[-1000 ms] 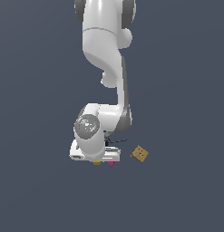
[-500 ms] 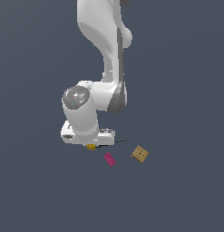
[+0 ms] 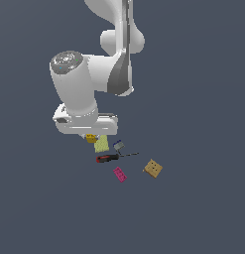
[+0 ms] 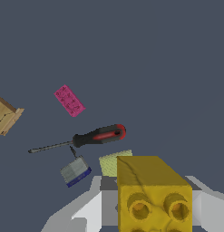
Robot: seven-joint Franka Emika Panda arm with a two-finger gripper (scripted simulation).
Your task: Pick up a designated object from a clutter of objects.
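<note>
in the exterior view the tool (image 3: 91, 135) is mostly hidden under the white wrist housing, with only a corner of the small mustard-yellow toy brick with dark stud holes (image 3: 91, 138) peeking out; the wrist view shows it (image 4: 154, 195) pinched between pale fingers (image 4: 88, 213), cut off at the frame edge, above the dark worktop (image 4: 168, 68). there lie the pale yellow-green pad (image 3: 101, 144), grey-blue piece (image 3: 118, 146), red-black screwdriver (image 3: 108, 158), flat pink brick (image 3: 119, 174) and tan perforated block (image 3: 153, 168).

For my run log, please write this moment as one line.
pincer: shut on yellow brick | brick: lifted | screwdriver, pink brick: on floor
</note>
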